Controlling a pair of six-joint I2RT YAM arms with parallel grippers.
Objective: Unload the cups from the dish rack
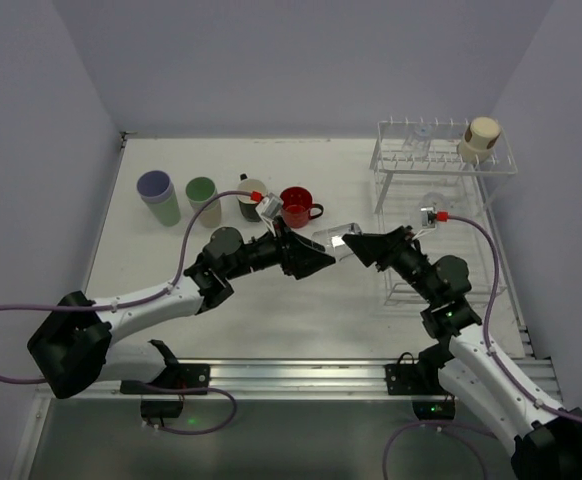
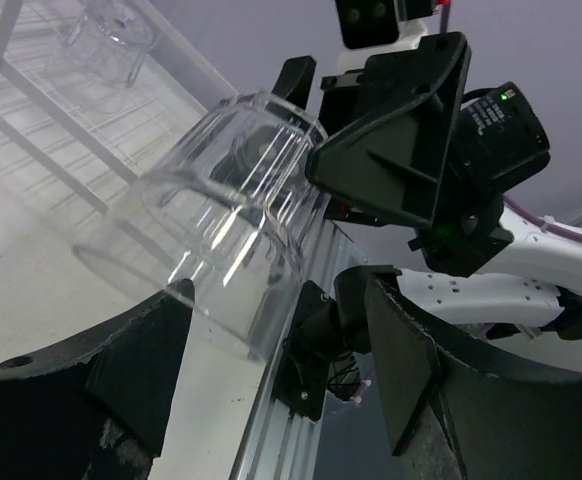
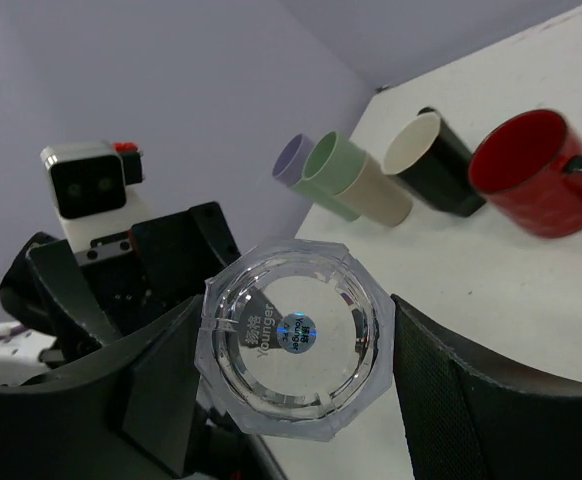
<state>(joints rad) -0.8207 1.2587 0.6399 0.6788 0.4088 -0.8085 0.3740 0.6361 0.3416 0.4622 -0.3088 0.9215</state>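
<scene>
likely handover, mid-air | right fingers (image 3: 471,400) clenched on clear glass (image 3: 289,335) base, mouth offered outward | left fingers (image 2: 136,365) spread near its rim, not yet gripping

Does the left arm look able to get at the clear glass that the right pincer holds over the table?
Probably yes. The clear glass lies close to the open fingers of the left pincer, with nothing in the way. The right pincer grips its base end, leaving the rim end free.
</scene>
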